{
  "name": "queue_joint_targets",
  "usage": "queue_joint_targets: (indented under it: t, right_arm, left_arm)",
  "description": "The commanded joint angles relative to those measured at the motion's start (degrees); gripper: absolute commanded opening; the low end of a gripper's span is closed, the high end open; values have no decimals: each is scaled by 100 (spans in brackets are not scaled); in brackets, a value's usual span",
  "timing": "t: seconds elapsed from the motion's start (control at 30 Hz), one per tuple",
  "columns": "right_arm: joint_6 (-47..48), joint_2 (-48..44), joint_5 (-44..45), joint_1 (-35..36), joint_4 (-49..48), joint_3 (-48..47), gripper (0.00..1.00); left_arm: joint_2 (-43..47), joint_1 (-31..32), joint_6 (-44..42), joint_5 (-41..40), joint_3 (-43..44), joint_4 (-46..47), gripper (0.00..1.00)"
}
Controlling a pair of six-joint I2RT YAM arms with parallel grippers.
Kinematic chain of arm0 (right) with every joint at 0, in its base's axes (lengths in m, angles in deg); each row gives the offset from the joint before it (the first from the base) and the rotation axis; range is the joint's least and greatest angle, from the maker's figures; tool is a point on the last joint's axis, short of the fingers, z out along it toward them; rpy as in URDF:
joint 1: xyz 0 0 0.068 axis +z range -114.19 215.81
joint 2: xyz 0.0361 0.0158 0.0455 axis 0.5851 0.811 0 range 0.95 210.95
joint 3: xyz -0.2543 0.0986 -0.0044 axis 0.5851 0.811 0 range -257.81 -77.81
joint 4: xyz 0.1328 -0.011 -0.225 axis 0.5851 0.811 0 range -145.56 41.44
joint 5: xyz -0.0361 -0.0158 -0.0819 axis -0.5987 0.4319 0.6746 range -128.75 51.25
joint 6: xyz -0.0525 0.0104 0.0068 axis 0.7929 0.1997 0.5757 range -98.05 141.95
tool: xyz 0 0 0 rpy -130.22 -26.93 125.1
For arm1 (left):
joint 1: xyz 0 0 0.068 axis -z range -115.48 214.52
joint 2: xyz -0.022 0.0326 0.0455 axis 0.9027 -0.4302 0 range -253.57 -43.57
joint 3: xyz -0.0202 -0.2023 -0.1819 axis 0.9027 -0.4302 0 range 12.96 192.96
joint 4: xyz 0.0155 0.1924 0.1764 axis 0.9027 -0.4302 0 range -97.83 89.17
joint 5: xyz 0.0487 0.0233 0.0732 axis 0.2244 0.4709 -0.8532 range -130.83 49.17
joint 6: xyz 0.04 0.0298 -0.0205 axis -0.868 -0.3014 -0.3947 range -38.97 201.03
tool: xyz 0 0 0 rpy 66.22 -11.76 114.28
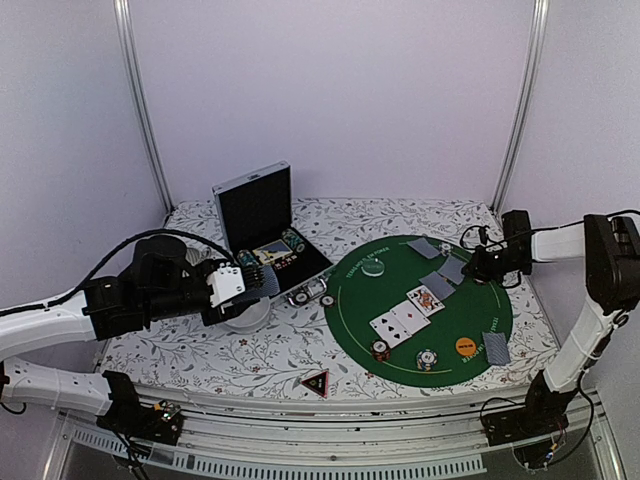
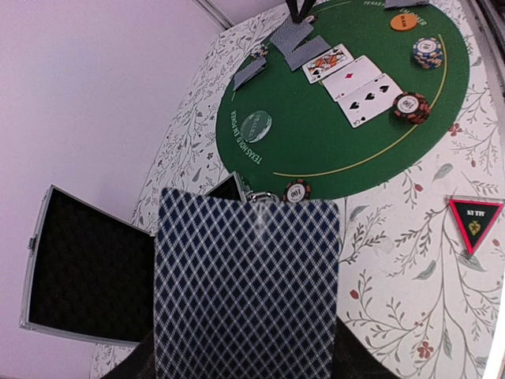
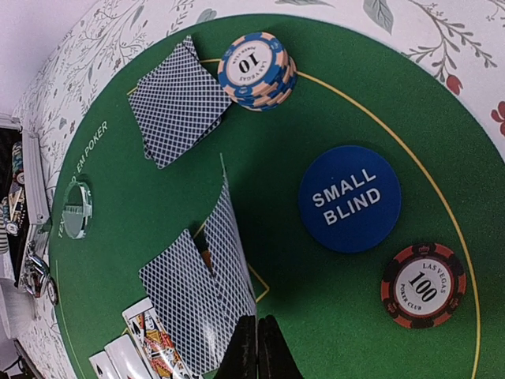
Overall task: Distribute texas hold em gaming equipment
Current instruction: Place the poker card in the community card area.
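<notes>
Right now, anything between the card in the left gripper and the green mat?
Nothing tall. The left gripper holds the card above the table; between it and the green mat lies a flat 100 chip, at the mat's edge. A raised path should probably clear it.

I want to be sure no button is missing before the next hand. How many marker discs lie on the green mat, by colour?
orange disc: 1
blue SMALL BLIND disc: 1
clear disc: 1
Total: 3
</notes>
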Motion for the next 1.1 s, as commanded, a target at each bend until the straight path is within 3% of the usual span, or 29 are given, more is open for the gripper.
queue_joint_targets:
  t: [0.0, 0.53, 0.73, 1.07]
  right_arm:
    - [144, 315, -235, -123, -53, -306, 2]
    - [280, 799, -355, -173, 318, -650, 3]
    - [316, 699, -2, -168, 508, -733, 25]
    - [470, 145, 1136, -145, 1401, -1285, 44]
  left_arm:
    - [19, 13, -25, 34, -13, 200, 53]
    - [-4, 8, -38, 18, -20, 196, 53]
    - [-12, 8, -38, 45, -11, 182, 53]
    - [-21, 14, -17, 121, -1, 178, 53]
